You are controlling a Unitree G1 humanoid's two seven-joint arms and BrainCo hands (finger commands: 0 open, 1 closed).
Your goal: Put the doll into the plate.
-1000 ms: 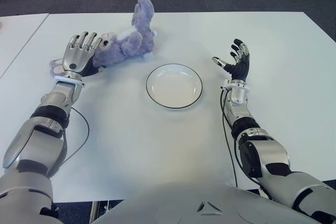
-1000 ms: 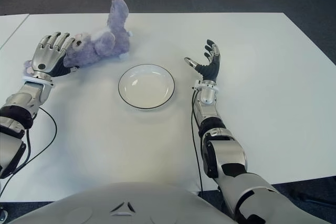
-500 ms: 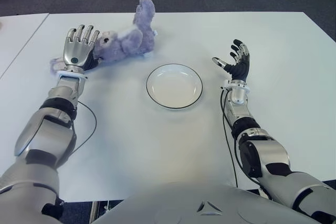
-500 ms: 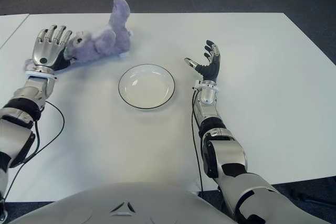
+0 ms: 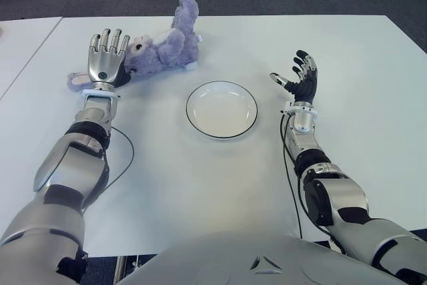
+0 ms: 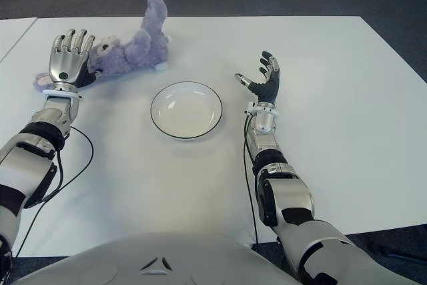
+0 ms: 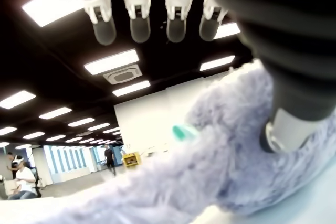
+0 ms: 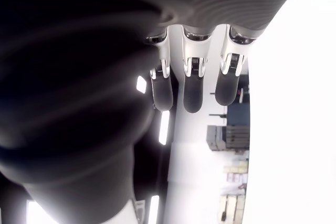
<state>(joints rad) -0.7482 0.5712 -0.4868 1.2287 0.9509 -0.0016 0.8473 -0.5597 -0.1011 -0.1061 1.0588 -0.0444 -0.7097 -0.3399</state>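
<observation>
While the white plate (image 5: 221,109) sits empty near the middle of the white tabletop (image 5: 200,185), a fluffy lavender doll (image 5: 160,48) lies on its side toward the far left corner, one limb pointing up. Touching the doll's near end, the left hand (image 5: 105,65) stands upright with fingers straight and spread, gripping nothing. At the plate's right side, the right hand (image 5: 299,79) is raised, palm open, empty. Bare tabletop separates doll and plate.

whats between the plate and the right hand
Nothing: in both eye views only bare white table lies between the plate and the open right hand, which shows to the plate's right.
</observation>
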